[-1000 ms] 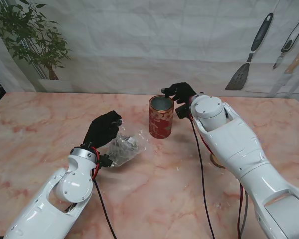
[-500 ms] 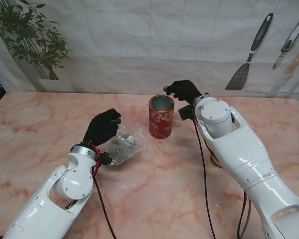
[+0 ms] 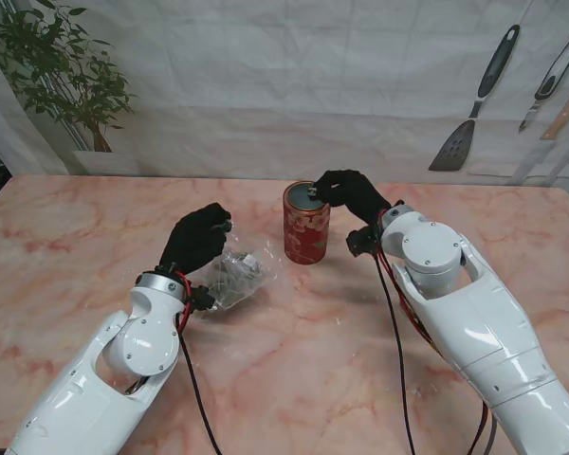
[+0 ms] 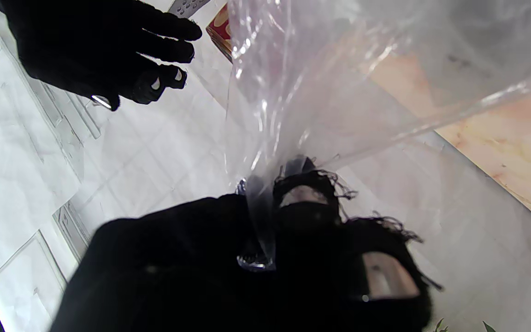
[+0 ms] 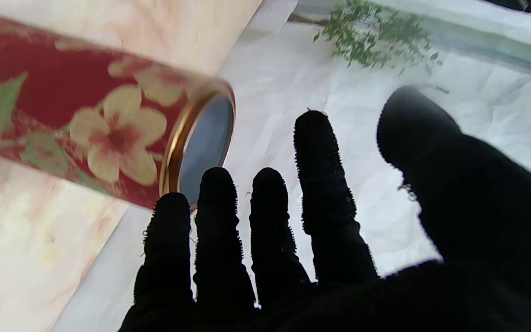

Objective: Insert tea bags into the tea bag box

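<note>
Tea bag box (image 3: pixel 306 224) is a red cylindrical tin with cream flowers, green leaves and a gold rim, standing upright and lid off near the middle of the far edge of the pink marble table (image 3: pixel 66 237); no brand or readable writing on it in any view

Largest to smallest: table, then two white arms coming in from the near corners, then tin, then plastic bag

Right hand (image 3: pixel 349 192), black glove, hovers at the tin's rim on its far right side, fingertips over the open mouth; right wrist view shows the fingers (image 5: pixel 219 216) straight and a little apart, thumb held off to the side, nothing between them, so spread and empty

Left hand (image 3: pixel 198 240), black glove, sits left of the tin, apart from it, closer to the middle of the table; fingers pinched tight on the top of a clear plastic bag (image 3: pixel 235 278); left wrist view shows the film (image 4: pixel 321 87) clamped between thumb and fingers

Bag rests crumpled on the table just right of the left hand and near the tin, not touching it; dark small contents inside, probably tea bags, too small to make out, no label legible

Far wall: white sheet printed with kitchen utensils (image 3: pixel 474 104), potted plant (image 3: pixel 62 76) at the far left corner
</note>
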Controlling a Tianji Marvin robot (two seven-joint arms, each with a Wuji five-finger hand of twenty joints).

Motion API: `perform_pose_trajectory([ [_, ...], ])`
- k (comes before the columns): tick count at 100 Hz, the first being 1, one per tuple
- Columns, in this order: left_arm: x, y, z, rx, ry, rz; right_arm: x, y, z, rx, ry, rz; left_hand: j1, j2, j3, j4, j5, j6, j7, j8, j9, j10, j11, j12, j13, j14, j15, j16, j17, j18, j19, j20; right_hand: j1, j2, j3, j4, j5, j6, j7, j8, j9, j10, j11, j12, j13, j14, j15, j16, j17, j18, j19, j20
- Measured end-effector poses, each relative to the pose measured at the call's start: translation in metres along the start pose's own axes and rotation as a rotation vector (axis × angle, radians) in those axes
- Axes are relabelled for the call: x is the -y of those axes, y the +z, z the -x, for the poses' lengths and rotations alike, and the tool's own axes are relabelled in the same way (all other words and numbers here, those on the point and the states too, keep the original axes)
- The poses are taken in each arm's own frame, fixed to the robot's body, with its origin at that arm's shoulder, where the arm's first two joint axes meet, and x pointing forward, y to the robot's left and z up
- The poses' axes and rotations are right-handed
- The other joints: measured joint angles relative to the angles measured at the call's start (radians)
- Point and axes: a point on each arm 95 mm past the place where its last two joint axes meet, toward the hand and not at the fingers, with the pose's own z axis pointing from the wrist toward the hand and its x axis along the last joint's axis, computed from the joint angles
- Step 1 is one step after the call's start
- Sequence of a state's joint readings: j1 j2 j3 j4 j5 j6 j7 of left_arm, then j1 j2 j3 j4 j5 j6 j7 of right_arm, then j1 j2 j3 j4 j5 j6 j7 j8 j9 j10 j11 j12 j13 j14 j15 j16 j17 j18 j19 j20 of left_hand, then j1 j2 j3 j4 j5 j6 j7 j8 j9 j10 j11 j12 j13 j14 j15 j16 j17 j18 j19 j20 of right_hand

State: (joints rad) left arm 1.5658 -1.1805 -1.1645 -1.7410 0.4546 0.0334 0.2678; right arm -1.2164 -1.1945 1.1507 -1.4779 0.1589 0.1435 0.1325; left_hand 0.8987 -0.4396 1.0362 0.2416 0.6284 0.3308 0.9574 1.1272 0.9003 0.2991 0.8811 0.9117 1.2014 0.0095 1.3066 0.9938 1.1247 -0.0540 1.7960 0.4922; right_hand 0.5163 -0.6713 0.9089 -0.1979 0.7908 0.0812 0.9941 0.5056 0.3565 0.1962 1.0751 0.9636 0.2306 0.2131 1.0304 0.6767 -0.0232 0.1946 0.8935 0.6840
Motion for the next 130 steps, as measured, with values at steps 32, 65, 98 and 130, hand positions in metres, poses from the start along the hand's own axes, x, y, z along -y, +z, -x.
perform_pose_trajectory([
  [32, -0.002, 0.005, -0.006, -0.013, 0.013, 0.006, 0.022, -0.013, 0.007, -0.028, 0.046, -0.16, 0.0, 0.0, 0.0, 0.0, 0.0, 0.0, 0.0, 0.0, 0.0, 0.0, 0.0, 0.0, 0.0, 0.0, 0.0, 0.0, 0.0, 0.0, 0.0, 0.0, 0.036, 0.002, -0.002, -0.011, -0.001, -0.009, 0.012, -0.032, 0.0, 0.001, 0.0, 0.0, 0.0, 0.0, 0.0, 0.0, -0.003, 0.0, 0.0, 0.0],
  [65, -0.005, 0.007, -0.01, -0.024, 0.008, 0.012, 0.043, -0.017, 0.014, -0.023, 0.096, -0.275, 0.0, 0.0, 0.0, 0.0, 0.0, 0.0, -0.001, 0.007, 0.0, 0.0, 0.0, 0.0, 0.0, 0.0, 0.0, 0.0, 0.0, 0.0, 0.0, 0.0, 0.102, 0.032, -0.047, -0.011, -0.023, -0.01, 0.046, -0.104, -0.016, 0.006, 0.0, 0.0, -0.001, 0.0, 0.0, 0.0, -0.011, 0.0, -0.001, 0.0],
  [98, -0.011, 0.006, -0.017, -0.052, -0.031, -0.001, 0.06, -0.013, 0.027, 0.013, 0.122, -0.361, 0.0, 0.0, 0.0, 0.0, 0.0, 0.0, -0.001, 0.007, 0.0, 0.0, 0.0, 0.0, 0.0, 0.0, 0.0, 0.0, 0.0, 0.0, 0.0, 0.0, 0.138, 0.065, -0.073, -0.011, -0.006, -0.014, 0.041, -0.259, -0.025, 0.007, 0.0, 0.0, -0.002, 0.0, 0.0, 0.0, -0.013, 0.0, -0.006, 0.002],
  [130, -0.014, -0.001, -0.024, -0.103, -0.076, 0.01, 0.066, -0.008, 0.042, 0.092, 0.113, -0.389, 0.0, 0.0, 0.0, 0.0, 0.0, 0.0, -0.001, 0.007, 0.0, 0.0, 0.0, 0.0, 0.0, 0.0, 0.0, 0.0, 0.0, 0.0, 0.0, 0.0, 0.158, 0.09, -0.088, -0.011, 0.03, -0.012, -0.005, -0.372, -0.012, 0.009, 0.013, 0.001, -0.002, 0.001, 0.01, 0.0, -0.013, 0.0, -0.007, 0.003],
])
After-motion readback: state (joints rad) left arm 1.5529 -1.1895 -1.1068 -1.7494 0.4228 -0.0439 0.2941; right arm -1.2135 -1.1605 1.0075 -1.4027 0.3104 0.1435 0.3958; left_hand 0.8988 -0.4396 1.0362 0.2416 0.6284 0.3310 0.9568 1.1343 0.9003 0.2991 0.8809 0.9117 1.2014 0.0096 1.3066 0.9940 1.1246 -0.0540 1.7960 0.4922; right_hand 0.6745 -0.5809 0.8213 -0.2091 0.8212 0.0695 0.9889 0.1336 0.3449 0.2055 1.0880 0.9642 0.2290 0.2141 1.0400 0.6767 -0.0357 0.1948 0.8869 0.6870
